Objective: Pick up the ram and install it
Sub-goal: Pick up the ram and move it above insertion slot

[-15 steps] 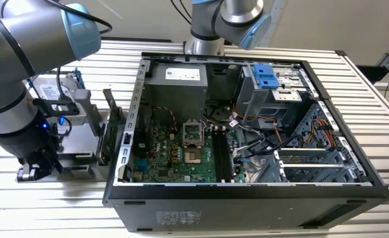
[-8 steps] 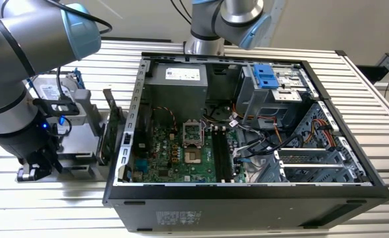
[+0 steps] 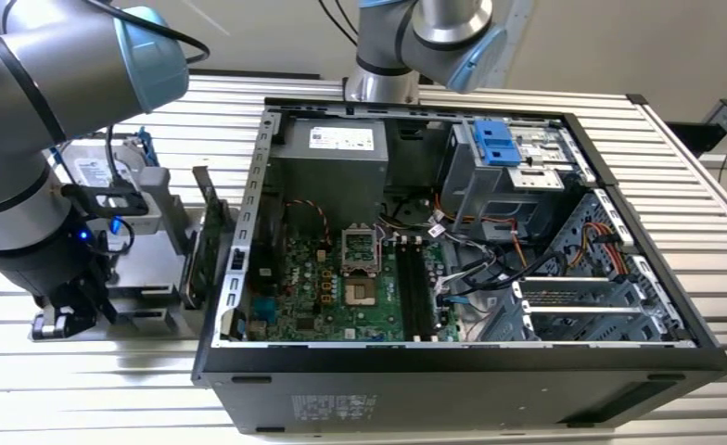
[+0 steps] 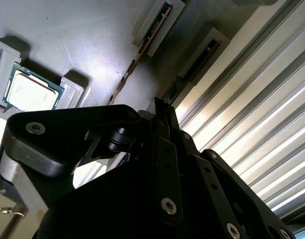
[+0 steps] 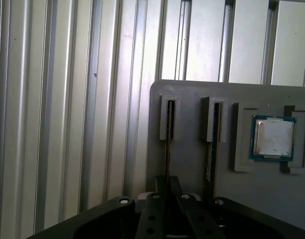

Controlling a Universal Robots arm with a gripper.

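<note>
1. Ram stick, a thin dark board standing on edge, sits in a slotted holder on the grey fixture plate. In both wrist views we see it as the stick nearer the plate's edge, next to the ribbed metal table.
2. The gripper sits over this stick with its jaws clamped on the board's edge. The board runs straight out from between them to the holder.
3. A second ram stick stands parallel just beside the first in its own holder, apart from the gripper.
4. Past that second stick, a processor chip lies flat in a square recess of the same plate.
5. In the exterior view we find the gripper low on the exterior view's left, reaching down onto the plate. The arm's grey and blue joints take up the upper left of the frame.
6. A silver hard drive in a blue bracket stands upright near the arm. A green expansion card stands on edge between the plate and the case.
7. The open computer case takes up the centre and right of the frame. On its motherboard, long dark memory slots run beside the processor socket.
</note>
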